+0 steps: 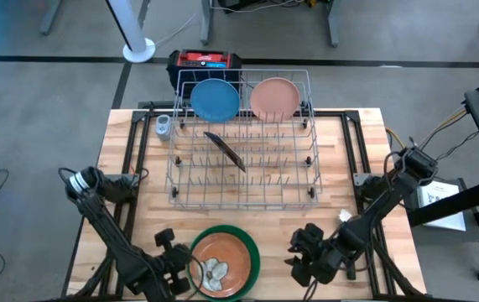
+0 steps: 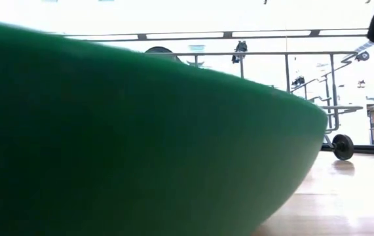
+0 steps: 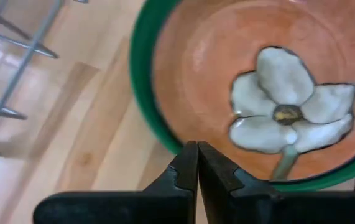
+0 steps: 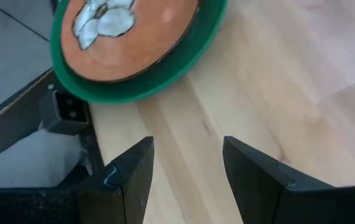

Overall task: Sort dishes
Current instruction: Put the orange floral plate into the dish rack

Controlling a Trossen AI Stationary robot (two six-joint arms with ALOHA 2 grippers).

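Note:
A green plate (image 1: 252, 256) lies flat near the table's near edge, and a dark orange-brown plate (image 1: 222, 256) with a white flower painted on it rests inside it. My left gripper (image 3: 197, 149) is shut, its tips at the green plate's left rim (image 3: 143, 93). My right gripper (image 4: 186, 162) is open over bare wood to the right of the green plate (image 4: 133, 87), with nothing between its fingers. In the wire rack (image 1: 243, 138) a light blue plate (image 1: 215, 99) and a pale pink plate (image 1: 273, 97) stand on edge at the far end, and another dark orange-brown plate (image 1: 225, 151) leans among the tines. My left gripper's shut tips stand at the left rim (image 3: 165, 140) of the green plate, coming slanting down from the table's left. I cannot tell whether they touch it.
The green plate fills the low view (image 2: 141, 131). A red and black box (image 1: 205, 60) sits behind the rack, and a small grey thing (image 1: 164, 126) is at its far left corner. Bare wood (image 1: 281, 222) lies between rack and plates. The table's near edge is close.

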